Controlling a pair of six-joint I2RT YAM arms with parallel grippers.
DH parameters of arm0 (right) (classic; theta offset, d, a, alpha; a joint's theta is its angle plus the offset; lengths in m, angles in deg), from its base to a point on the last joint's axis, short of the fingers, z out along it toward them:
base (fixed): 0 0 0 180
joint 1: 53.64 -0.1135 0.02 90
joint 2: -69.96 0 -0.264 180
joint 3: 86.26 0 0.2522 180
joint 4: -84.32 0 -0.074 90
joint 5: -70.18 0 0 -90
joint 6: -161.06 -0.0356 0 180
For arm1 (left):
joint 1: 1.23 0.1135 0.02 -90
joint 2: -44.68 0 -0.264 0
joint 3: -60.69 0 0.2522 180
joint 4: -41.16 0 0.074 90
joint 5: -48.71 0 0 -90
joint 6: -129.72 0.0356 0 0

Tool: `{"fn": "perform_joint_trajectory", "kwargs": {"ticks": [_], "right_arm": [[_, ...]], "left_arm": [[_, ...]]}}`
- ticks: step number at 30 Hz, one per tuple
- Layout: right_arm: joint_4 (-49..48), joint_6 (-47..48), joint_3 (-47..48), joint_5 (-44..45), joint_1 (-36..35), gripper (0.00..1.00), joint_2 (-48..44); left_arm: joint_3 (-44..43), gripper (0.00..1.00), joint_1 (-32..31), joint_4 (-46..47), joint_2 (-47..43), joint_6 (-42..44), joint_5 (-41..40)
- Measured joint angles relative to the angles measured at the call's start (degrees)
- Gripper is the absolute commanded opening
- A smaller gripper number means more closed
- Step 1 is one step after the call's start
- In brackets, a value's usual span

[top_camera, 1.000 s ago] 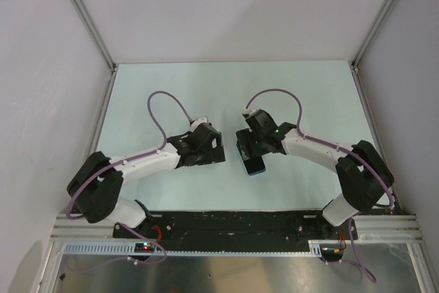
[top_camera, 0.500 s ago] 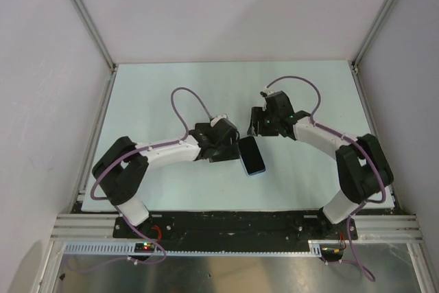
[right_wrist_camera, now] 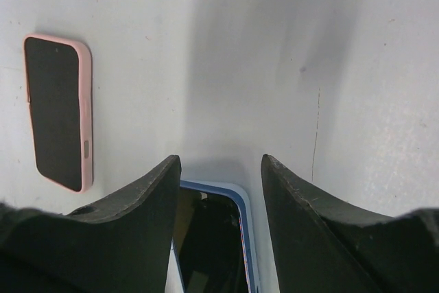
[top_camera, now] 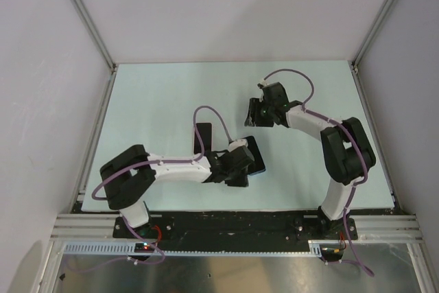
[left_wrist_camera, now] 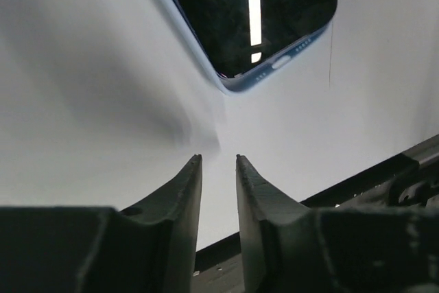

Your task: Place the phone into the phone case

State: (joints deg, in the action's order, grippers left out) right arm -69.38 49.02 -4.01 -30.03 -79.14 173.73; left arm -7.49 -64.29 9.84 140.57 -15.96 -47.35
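Observation:
A dark glossy phone [left_wrist_camera: 260,12] lies flat on the table inside a blue phone case [left_wrist_camera: 274,63], near the front middle [top_camera: 257,159]. My left gripper [top_camera: 241,168] sits low beside its near end. In the left wrist view that gripper [left_wrist_camera: 219,157] is open by a narrow gap with nothing in it, a little short of the case's port end. My right gripper [top_camera: 252,116] hangs farther back. The right wrist view shows it [right_wrist_camera: 221,159] half open above the case's rounded corner [right_wrist_camera: 243,200], with the phone [right_wrist_camera: 209,238] below and between the fingers, untouched on the right side.
A pink-rimmed dark slab [right_wrist_camera: 58,121], a second phone or case, lies flat to the left in the right wrist view; it also shows from above. The black base rail [top_camera: 226,221] runs along the table's near edge, close behind the left gripper. White walls enclose the table.
My left arm swung right and toward the near edge, up to the phone, its jaws narrowing. My right gripper drew back from the phone toward the far side and narrowed a good deal.

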Motion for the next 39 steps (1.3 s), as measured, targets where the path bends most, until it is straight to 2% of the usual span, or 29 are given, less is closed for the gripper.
{"fn": "perform_joint_trajectory", "kwargs": {"ticks": [12, 21, 30, 39], "right_arm": [[0.8, 1.5, 1.7, -1.3, -0.3, 0.53, 2.2], [3.1, 2.9, 1.7, -1.3, -1.6, 0.5, 2.7], [4.8, 3.8, 1.4, 0.2, -3.7, 0.49, 2.7], [4.1, 3.2, -5.3, 2.0, -3.7, 0.48, -0.7]], "left_arm": [[-3.3, 0.2, -2.3, 2.7, 5.7, -1.9, 1.7], [-2.6, 0.18, -0.3, 6.2, 6.6, -7.2, 1.8], [-1.5, 0.17, 2.5, 8.7, 6.6, -8.9, 2.2], [-0.2, 0.16, 5.1, 10.3, 6.2, -8.9, 3.3]]}}
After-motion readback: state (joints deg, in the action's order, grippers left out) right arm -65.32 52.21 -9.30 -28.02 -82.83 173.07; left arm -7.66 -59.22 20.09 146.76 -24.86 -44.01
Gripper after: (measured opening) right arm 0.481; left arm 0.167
